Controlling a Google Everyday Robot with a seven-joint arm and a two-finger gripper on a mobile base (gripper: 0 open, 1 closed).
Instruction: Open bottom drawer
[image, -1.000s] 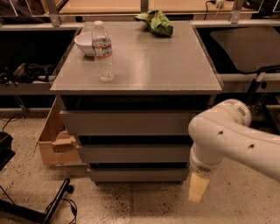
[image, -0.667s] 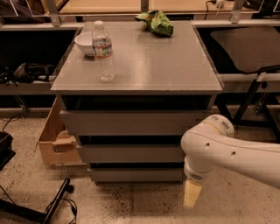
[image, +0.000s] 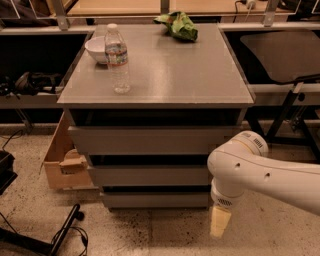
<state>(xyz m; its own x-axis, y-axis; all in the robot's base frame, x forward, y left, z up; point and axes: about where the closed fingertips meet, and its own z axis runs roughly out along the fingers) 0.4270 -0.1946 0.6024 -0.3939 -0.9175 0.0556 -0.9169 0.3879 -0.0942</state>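
**Speckled floor, grey bench, tool hanging low by the bottom drawer**

Speckled stone flooring is running under a grey bench (image: 175, 75) with three flat drawer fronts stacked beneath its top. The robot's white arm (image: 260, 172) is reaching in from the right edge of the view and bending downward. Its tool (image: 220, 222) is pointing at the floor, showing as one pale yellowish piece. Whether the tool is released or clenched cannot be told, and it is grasping nothing visible. It is hanging just beside the right end of the bottom drawer (image: 155, 199), with its tip dropping below that front. Whether it is touching the drawer cannot be told.

The bottom drawer is sitting lowest and slimmest of the three, close to the floor and appearing shut. The middle front (image: 150, 176) and the tall top front (image: 150, 140) are sitting above it. The arm's rounded joint is covering the right ends of the middle and top fronts.

On the bench top a clear water bottle (image: 118, 59) is standing upright near the left edge. A white bowl (image: 96, 49) is sitting just behind it, and a crumpled green bag (image: 179, 25) is lying at the far edge. A cardboard box (image: 62, 160) is leaning against the bench's left side. Black cables (image: 70, 232) are trailing across the floor at lower left.
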